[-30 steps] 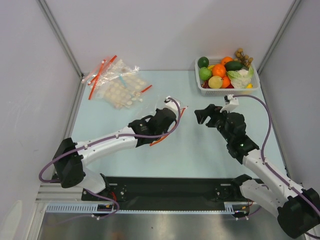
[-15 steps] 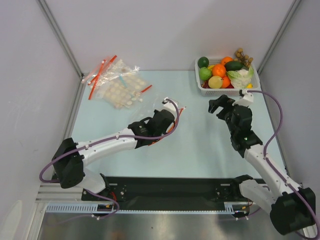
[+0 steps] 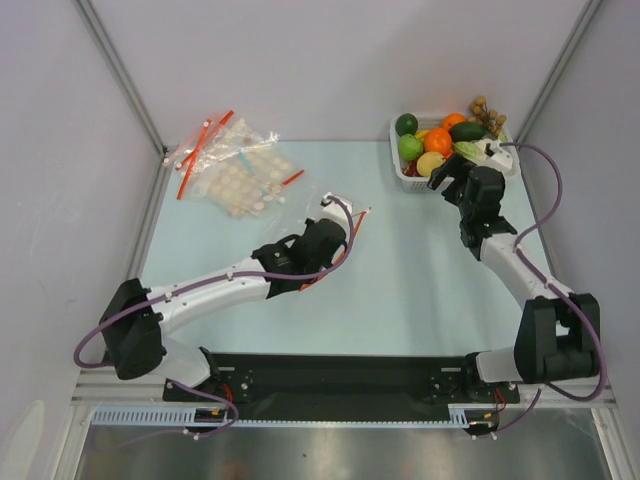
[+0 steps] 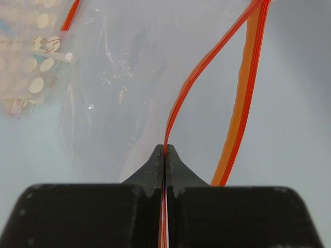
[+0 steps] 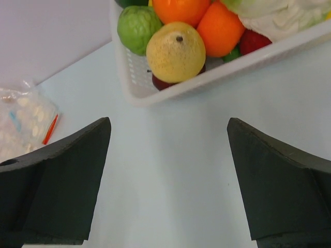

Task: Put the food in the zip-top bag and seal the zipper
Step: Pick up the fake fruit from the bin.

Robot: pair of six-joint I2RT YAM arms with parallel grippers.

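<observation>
Red-orange zipper (image 4: 204, 67) strip runs straight out of my left gripper (image 4: 164, 155), whose two fingers are pressed together on it, pinching one lip of the clear zip-top bag (image 4: 119, 93). The bag's film spreads ahead and to the left of those tips, and the other lip curves off to their right. My right gripper (image 5: 168, 155) hangs with fingers spread wide and nothing between them, just short of the white basket (image 5: 243, 59). The yellow lemon (image 5: 176, 51) sits dead ahead at its near rim, with a green round piece (image 5: 139, 26) to its left and oranges (image 5: 220, 28) behind.
</observation>
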